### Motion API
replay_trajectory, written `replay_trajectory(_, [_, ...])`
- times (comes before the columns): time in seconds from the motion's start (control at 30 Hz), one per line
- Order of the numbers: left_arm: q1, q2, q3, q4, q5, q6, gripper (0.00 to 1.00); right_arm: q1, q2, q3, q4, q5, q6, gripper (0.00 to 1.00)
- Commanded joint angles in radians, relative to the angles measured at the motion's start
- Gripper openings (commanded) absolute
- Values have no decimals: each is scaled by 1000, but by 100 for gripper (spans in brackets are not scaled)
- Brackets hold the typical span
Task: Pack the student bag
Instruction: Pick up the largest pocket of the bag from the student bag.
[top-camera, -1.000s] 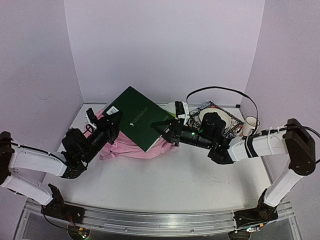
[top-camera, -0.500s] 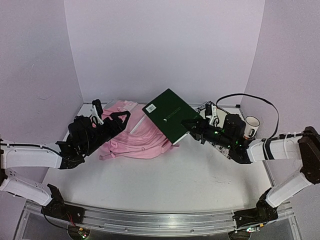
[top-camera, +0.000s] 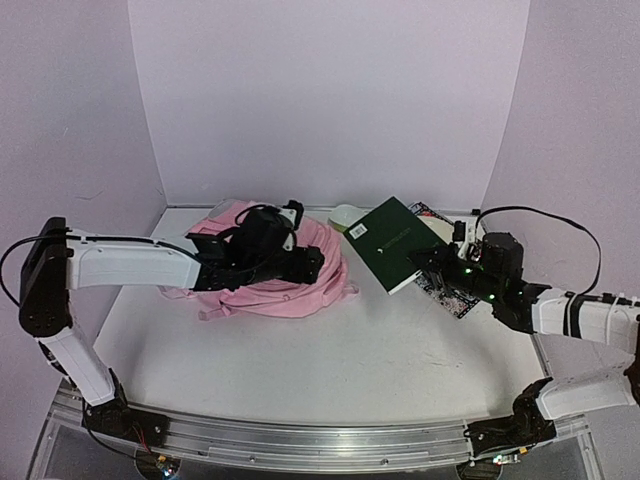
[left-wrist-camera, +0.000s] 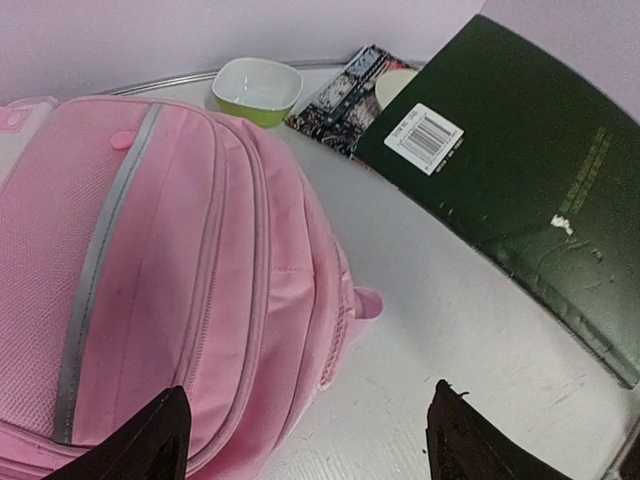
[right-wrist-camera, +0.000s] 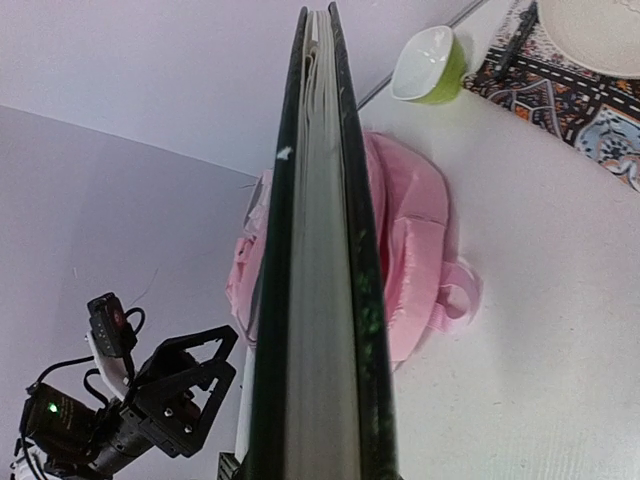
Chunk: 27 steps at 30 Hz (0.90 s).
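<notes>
The student bag (top-camera: 262, 288) is a soft pink backpack lying flat at the back left of the table; its zips and grey stripe (left-wrist-camera: 150, 260) fill the left wrist view. My left gripper (top-camera: 308, 266) hovers over the bag's right side, open, with nothing between its fingertips (left-wrist-camera: 165, 440). My right gripper (top-camera: 433, 262) is shut on a dark green book (top-camera: 395, 243), held tilted in the air to the right of the bag. In the right wrist view the book (right-wrist-camera: 320, 250) shows edge-on, with the bag (right-wrist-camera: 412, 240) behind it.
A green and white bowl (left-wrist-camera: 258, 88) stands at the back wall, right of the bag. A patterned mat (top-camera: 455, 296) lies under the green book with a white plate (right-wrist-camera: 590, 30) on it. A black cable (top-camera: 545, 215) loops over the right arm.
The left gripper let go of the book, opened wide and swung right over the bag. The right arm carried the green book to the right, off the bag.
</notes>
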Motion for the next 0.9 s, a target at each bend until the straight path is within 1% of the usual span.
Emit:
replay_trajectory(0.0, [-50,129,198,-235,-130,155,83,-25,-78,5,16,17,-11,0])
replay_trajectory(0.13, [-69,238,309,-326,-176,189,83,-32,-107,9,-54,38,-28,0])
replay_trajectory(0.27, [-82,324,385,-395,-272,213,83,-34,-118,15,-87,38,-37,0])
replay_trajectory(0.47, [-84,416,449,-459,-394,229,83,-34,-121,20,-104,29,-39,0])
replay_trajectory(0.57, [-85,438,467,-492,-461,226,80,-36,-120,21,-107,24,-39,0])
replay_trajectory(0.63, [-85,437,469,-506,-488,224,75,-37,-118,21,-107,23,-39,0])
replay_trajectory(0.7, [-85,424,466,-518,-519,218,67,-36,-114,25,-109,17,-39,0])
replay_trajectory(0.87, [-85,362,439,-531,-558,201,37,-35,-95,45,-110,-24,-39,0])
